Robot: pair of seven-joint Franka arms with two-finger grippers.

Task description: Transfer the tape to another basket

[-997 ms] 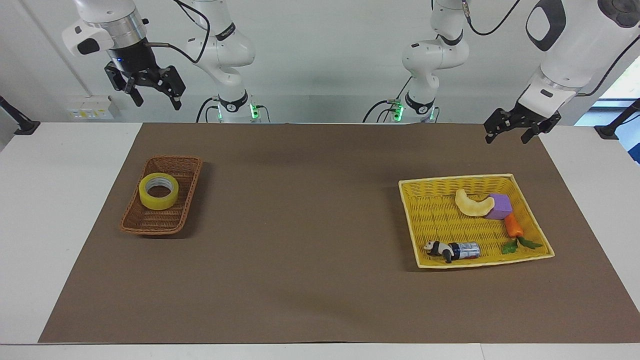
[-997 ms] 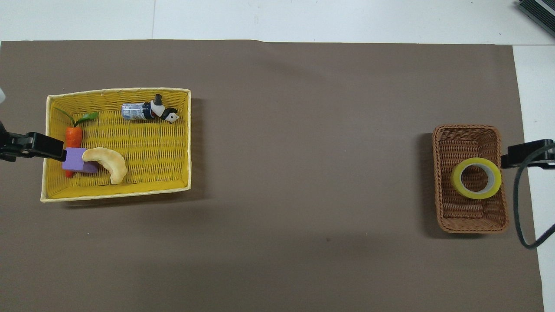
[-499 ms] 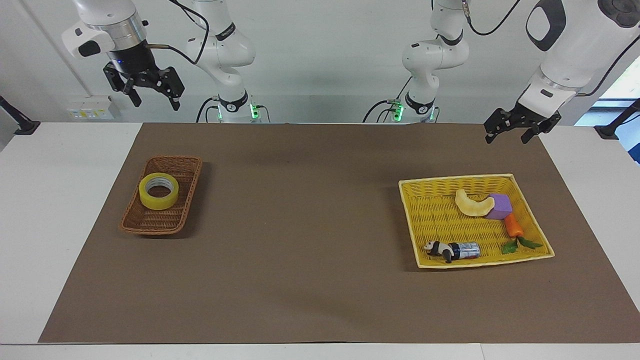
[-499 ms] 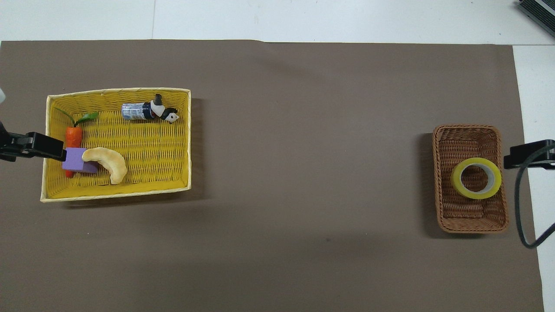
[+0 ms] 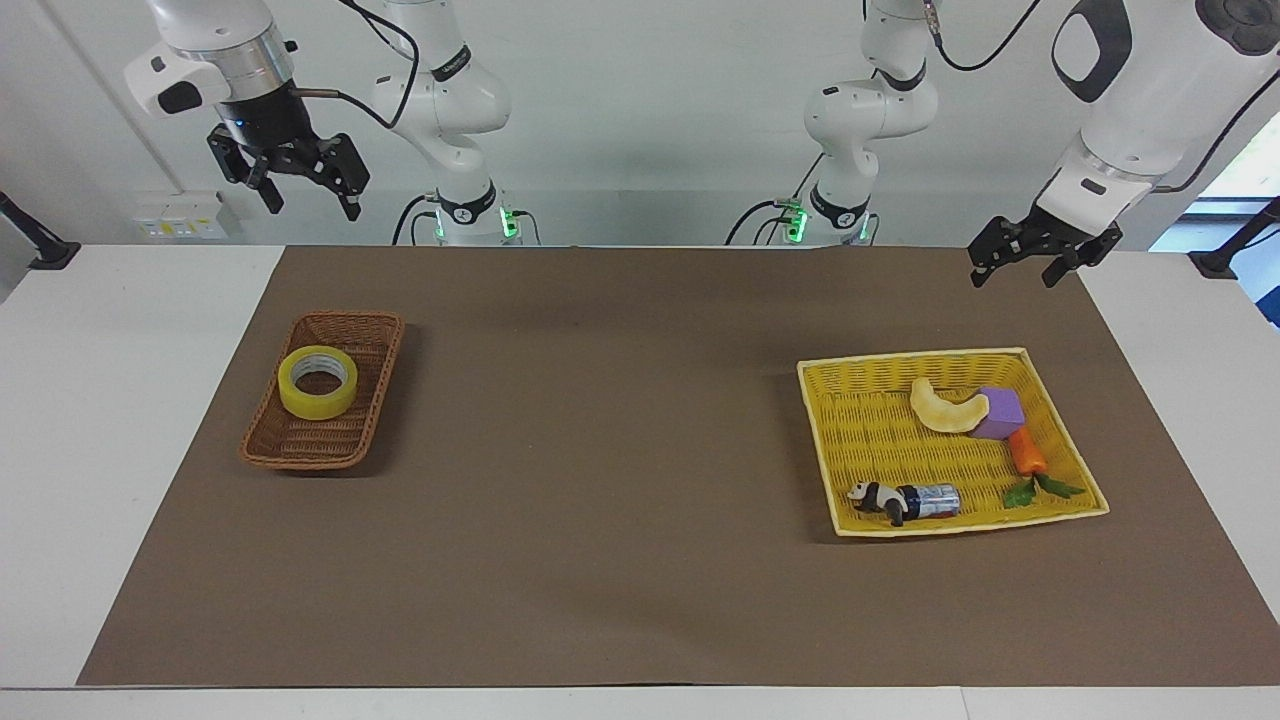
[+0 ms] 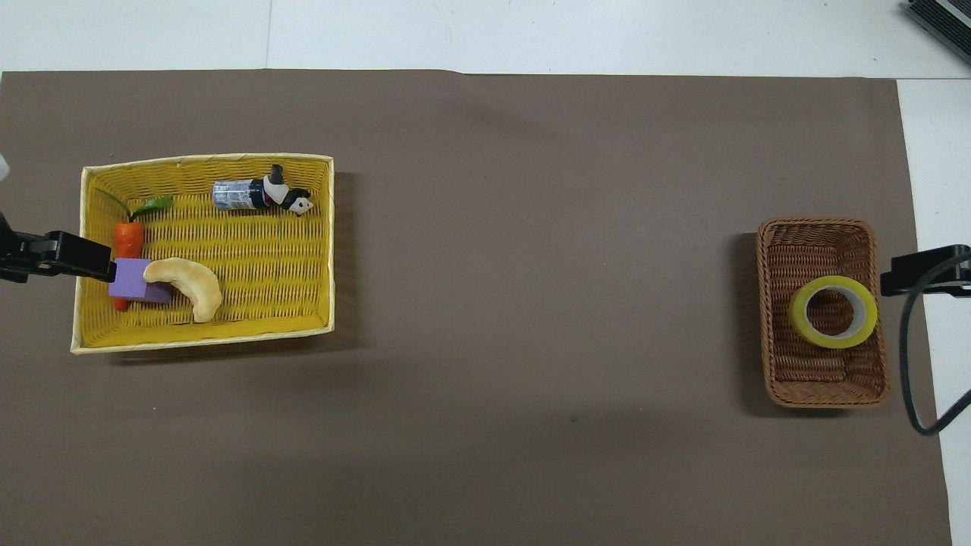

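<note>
The translucent yellow tape (image 5: 318, 382) (image 6: 833, 312) lies flat in the small brown wicker basket (image 5: 345, 440) (image 6: 804, 371), in the half nearer the robots, at the right arm's end of the table. My right gripper (image 5: 313, 205) hangs open and empty, high over the table's edge by that basket; one of its fingers (image 6: 922, 269) shows beside the basket in the overhead view. My left gripper (image 5: 1012, 278) hangs open and empty over the yellow tray's edge at the left arm's end.
A flat bright-yellow woven tray (image 5: 900, 358) (image 6: 205, 158) sits at the left arm's end. It holds a pale crescent piece (image 5: 945, 408), a purple block (image 5: 1000, 412), a toy carrot (image 5: 1027, 452) and a panda figure (image 5: 878, 497) beside a small can (image 5: 935, 498). A brown mat (image 5: 600, 450) covers the table.
My right gripper has stayed above the basket's end of the table. The left arm, the tape and both baskets have not moved.
</note>
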